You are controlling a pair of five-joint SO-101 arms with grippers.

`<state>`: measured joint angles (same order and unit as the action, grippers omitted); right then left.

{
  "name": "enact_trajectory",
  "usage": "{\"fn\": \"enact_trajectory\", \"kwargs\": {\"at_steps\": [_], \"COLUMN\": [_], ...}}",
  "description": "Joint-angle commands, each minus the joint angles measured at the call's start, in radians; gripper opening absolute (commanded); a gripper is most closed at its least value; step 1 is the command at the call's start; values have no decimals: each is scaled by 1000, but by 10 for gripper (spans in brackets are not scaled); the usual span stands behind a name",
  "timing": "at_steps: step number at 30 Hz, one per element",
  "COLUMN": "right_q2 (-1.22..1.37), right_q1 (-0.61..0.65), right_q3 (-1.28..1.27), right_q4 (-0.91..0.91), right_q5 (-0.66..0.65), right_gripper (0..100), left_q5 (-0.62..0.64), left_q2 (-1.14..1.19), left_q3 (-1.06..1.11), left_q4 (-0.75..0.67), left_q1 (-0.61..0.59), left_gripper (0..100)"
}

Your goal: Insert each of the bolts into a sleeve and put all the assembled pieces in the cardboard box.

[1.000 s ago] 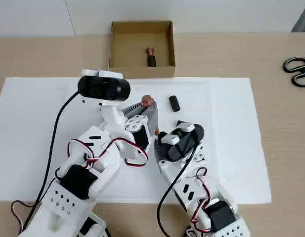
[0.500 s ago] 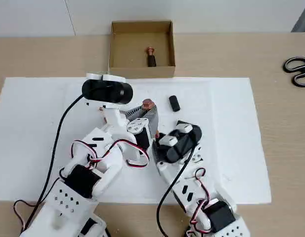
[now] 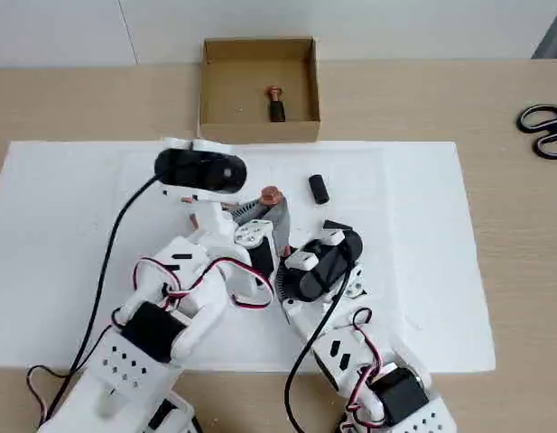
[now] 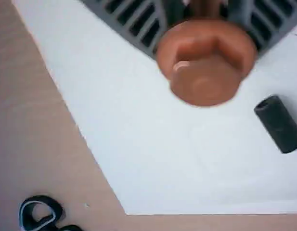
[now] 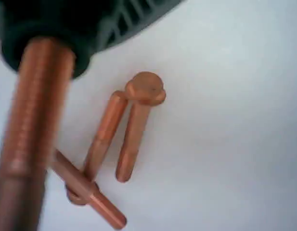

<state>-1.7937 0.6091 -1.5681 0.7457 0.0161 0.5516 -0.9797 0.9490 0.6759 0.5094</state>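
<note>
Fingers (image 4: pixel 134 19) of the left gripper (image 3: pixel 271 204) were grey and ribbed. They were closed to a narrow gap on the shank of a copper flange bolt (image 3: pixel 271 194), gripping it just below the head. In the left wrist view the frame edge cut those fingers off, and the bolt's blurred head covered the grip itself. This held bolt stood head up near the middle of the white sheet (image 3: pixel 61 234), somewhat toward its far edge.

The right arm (image 3: pixel 325 262) sat just beside the left gripper on the near right. Whether its claw was open or closed could not be told. In the right wrist view a threaded copper shank (image 5: pixel 28 130) ran blurred across the foreground. It came out of a dark mass that could not be made out, and its lower end was cut off. It belonged to the held bolt.

Beyond it, 3 loose bolts (image 5: pixel 134 130) lay on the sheet. 2 lay nearly side by side, touching near 1 head, and the 3rd crossed the end of 1 of them.

1 loose black sleeve (image 3: pixel 319 188) lay on its side on the sheet near the held bolt, toward the far right and apart from it.

The cardboard box (image 3: pixel 260 132) stood on the wooden table (image 3: pixel 79 99) at the sheet's far edge. It held 1 assembled bolt and sleeve (image 3: pixel 275 103).

Black scissors (image 3: pixel 544 129) lay at the table's right edge, cut off by the frame.
</note>
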Motion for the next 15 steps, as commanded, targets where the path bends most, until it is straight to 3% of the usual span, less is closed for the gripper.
{"fn": "enact_trajectory", "kwargs": {"at_steps": [1, 15], "right_q2": [-18, -18], "right_q1": [2, 2], "right_q3": [52, 52], "right_q4": [-22, -21], "right_q5": [14, 14], "right_gripper": [4, 4], "left_q5": [2, -68], "left_q2": [-23, -23], "left_q3": [-1, 2], "left_q4": [-29, 21], "left_q1": [-2, 2], "left_gripper": [6, 6]}}
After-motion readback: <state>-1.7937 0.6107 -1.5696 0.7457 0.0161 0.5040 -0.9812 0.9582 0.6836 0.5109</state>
